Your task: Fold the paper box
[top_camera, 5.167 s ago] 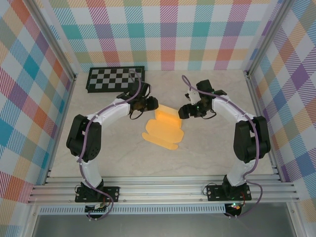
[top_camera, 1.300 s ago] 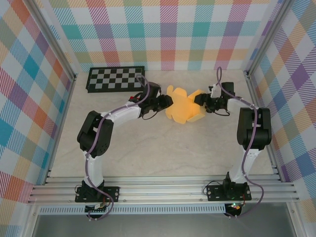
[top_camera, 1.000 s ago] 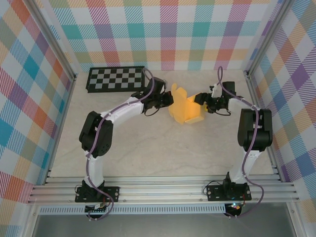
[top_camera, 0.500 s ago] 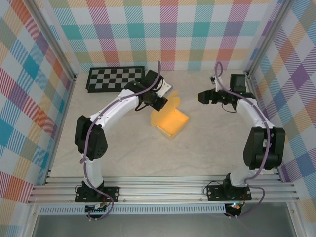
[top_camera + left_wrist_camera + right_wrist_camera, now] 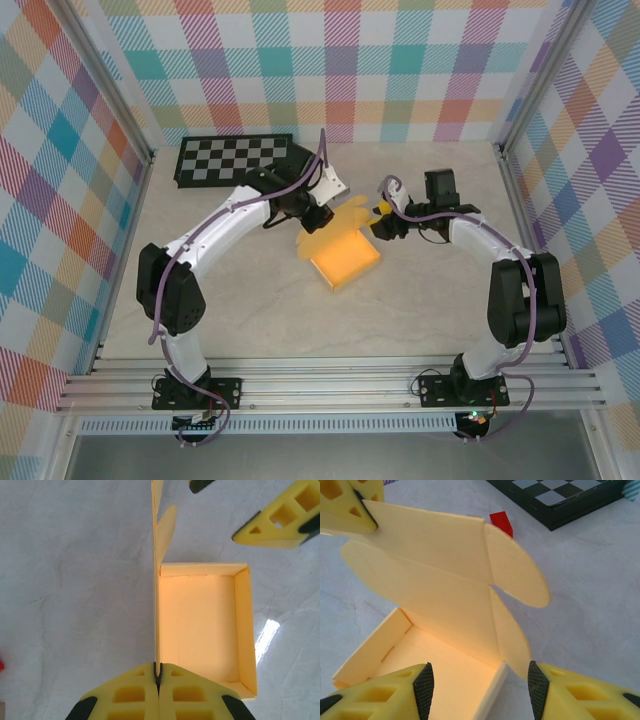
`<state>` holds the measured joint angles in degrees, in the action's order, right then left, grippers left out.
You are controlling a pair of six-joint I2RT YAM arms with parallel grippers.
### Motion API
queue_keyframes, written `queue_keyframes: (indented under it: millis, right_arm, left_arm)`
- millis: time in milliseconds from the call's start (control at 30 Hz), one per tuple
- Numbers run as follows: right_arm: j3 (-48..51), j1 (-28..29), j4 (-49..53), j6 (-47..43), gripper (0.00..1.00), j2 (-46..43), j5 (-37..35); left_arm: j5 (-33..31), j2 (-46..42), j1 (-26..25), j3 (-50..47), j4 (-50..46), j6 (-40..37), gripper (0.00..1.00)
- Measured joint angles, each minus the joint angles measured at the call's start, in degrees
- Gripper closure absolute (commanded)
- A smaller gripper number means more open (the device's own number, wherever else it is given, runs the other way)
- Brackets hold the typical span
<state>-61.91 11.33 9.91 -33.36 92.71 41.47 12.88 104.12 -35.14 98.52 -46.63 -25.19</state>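
The paper box (image 5: 347,258) is a shallow yellow-orange tray lying mid-table, its lid (image 5: 430,545) raised upright along the back side. My left gripper (image 5: 318,216) is shut on the lid's thin top edge (image 5: 156,580), pads pressed together on it (image 5: 158,674). My right gripper (image 5: 383,226) is open at the tray's far right corner. In the right wrist view its fingertips (image 5: 480,687) straddle that corner and the lid's lower side flap (image 5: 512,635) without touching them. A rounded flap (image 5: 517,575) sticks out from the lid's upper end.
A black-and-white checkerboard (image 5: 234,158) lies at the back left by the wall. A small red block (image 5: 501,522) sits on the table behind the lid. Checked walls and metal posts enclose the table on three sides.
The right gripper rose a little, and its jaws narrowed. The left gripper closed on the lid and raised it, and the box turned.
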Motion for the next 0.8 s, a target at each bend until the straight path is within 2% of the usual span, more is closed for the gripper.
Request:
queue_keyframes:
  millis: [300,367,500,800]
  right_arm:
    - [0.3,0.0,-0.7,-4.8,0.47,0.1,2.0]
    - [0.3,0.0,-0.2,-5.8,0.56,0.1,2.8]
    - [0.2,0.0,2.0,-7.6,0.65,0.1,4.1]
    - [-1.0,0.0,4.7,-8.2,0.65,0.1,4.4]
  left_arm:
    - [3.7,-3.8,0.0,-1.7,0.1,-1.1,1.0]
    - [4.3,-4.2,0.0,-1.7,0.1,-1.3,1.0]
    - [4.6,-4.5,0.0,-1.7,0.0,-1.3,1.0]
    - [4.7,-4.5,0.0,-1.7,0.0,-1.2,1.0]
